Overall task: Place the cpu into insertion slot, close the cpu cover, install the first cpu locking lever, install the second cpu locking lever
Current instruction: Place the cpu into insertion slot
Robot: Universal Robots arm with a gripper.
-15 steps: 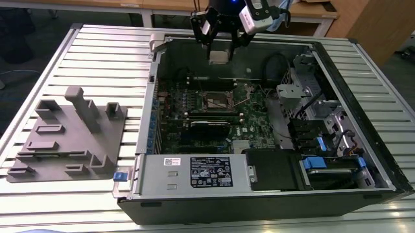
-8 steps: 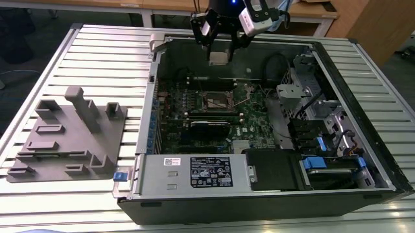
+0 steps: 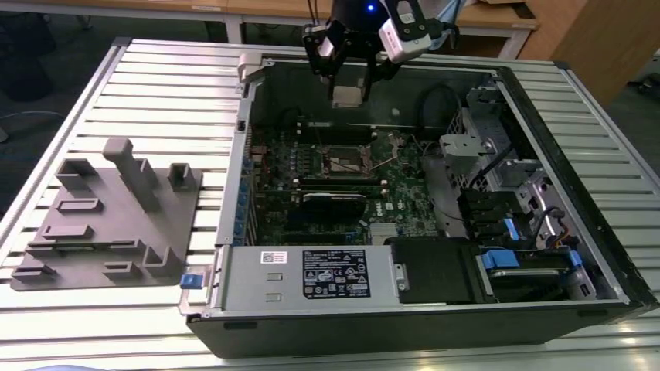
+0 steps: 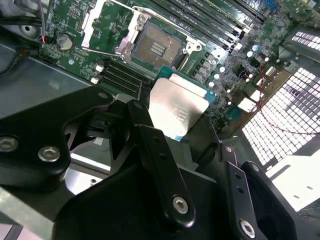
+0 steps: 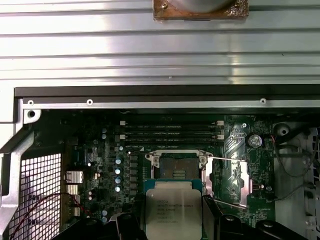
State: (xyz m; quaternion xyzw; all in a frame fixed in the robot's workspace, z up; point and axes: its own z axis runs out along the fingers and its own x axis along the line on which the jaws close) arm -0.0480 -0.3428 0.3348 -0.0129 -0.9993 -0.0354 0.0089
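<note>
My gripper [image 3: 348,86] hangs above the far part of the open computer case, shut on the cpu [image 3: 348,95]. The cpu [image 4: 177,107] [image 5: 173,209] is a flat silver-grey square on a green board, pinched at two opposite edges by the black fingers [image 4: 150,145] [image 5: 214,217]. The insertion slot [image 3: 345,161] [image 4: 159,47] [image 5: 177,167] lies below on the motherboard, its dark centre bare and apart from the cpu. The cpu cover [image 5: 235,176] [image 4: 95,22] is swung open beside the slot. Thin wire levers [image 5: 226,160] stand released along the slot's sides.
Long black memory slots [image 5: 172,131] run beside the socket. A power supply [image 3: 309,274] sits at the case's near end, and drive bays with cables [image 3: 515,201] are on the exterior view's right. A grey parts fixture [image 3: 103,216] rests on the slatted table at the left.
</note>
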